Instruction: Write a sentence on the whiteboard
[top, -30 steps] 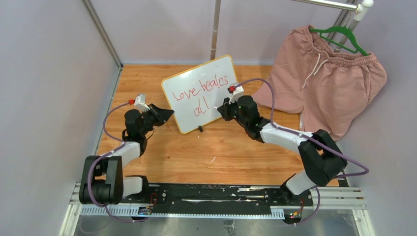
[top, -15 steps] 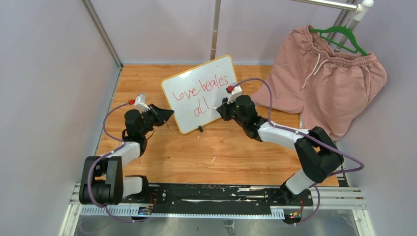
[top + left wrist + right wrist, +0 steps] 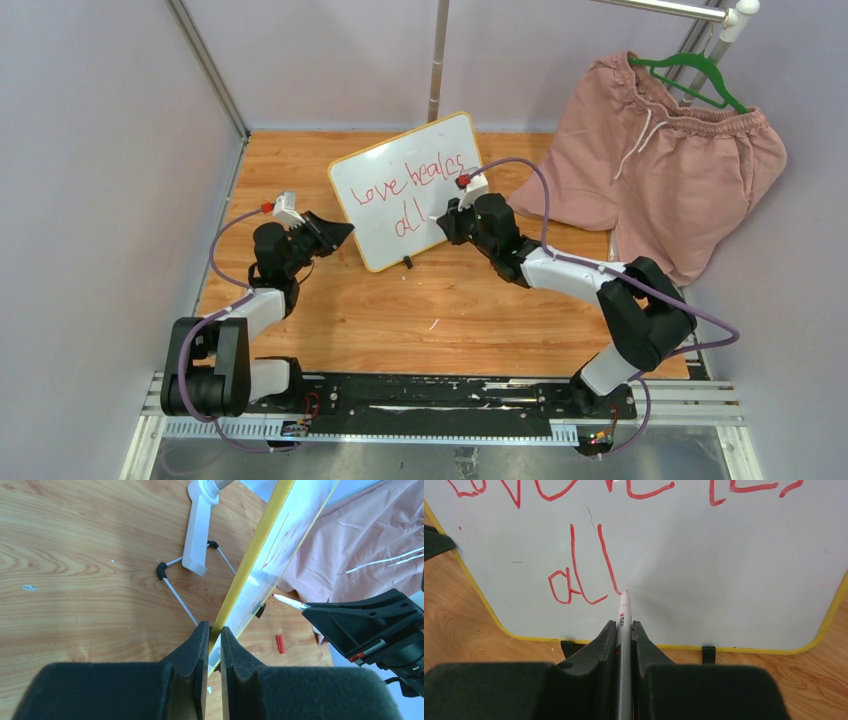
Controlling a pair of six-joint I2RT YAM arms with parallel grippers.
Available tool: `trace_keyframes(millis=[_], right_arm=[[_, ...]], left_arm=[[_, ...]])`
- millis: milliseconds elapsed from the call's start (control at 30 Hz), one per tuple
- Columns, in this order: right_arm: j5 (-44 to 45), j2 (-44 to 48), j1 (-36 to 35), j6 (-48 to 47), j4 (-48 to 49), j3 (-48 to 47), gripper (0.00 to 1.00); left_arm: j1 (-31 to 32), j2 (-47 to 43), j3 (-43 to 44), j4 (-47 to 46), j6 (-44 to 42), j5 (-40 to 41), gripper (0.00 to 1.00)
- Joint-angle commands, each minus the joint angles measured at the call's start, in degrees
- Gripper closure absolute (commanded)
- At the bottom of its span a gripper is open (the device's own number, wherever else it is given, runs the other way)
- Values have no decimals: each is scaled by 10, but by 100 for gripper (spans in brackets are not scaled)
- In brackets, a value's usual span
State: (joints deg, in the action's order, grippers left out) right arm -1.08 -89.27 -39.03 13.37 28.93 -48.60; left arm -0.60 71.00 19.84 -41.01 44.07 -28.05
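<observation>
Right wrist: right gripper (image 3: 624, 630) clenched on marker (image 3: 623, 611), tip just off whiteboard (image 3: 724, 580), ending the sentence (image 3: 573, 555). Left gripper (image 3: 214, 630) clamps its edge. Whiteboard stands mid-table (image 3: 450, 300), toward far edge. Recommended: light, even pressure; firm brace.

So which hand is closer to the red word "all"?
Right. The right hand holds a marker with its tip at "all"; the left hand pinches the edge of the whiteboard, farther away.
</observation>
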Motion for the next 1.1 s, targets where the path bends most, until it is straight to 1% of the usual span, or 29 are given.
trace_keyframes(millis=[0,300,633,1067], right_arm=[[41,5,-7,-18,-3,-12,100],[59,4,-8,-20,-12,-10,100],[25,-2,-8,-15,-9,-10,100],[40,-11,-7,-20,-22,-22,100]], left_arm=[[0,-7,-4,-5,-2,6,100],[0,-9,-5,-5,-2,6,100],[0,-9,-4,-5,-1,6,100],[0,-9,-4,-5,-1,5,100]])
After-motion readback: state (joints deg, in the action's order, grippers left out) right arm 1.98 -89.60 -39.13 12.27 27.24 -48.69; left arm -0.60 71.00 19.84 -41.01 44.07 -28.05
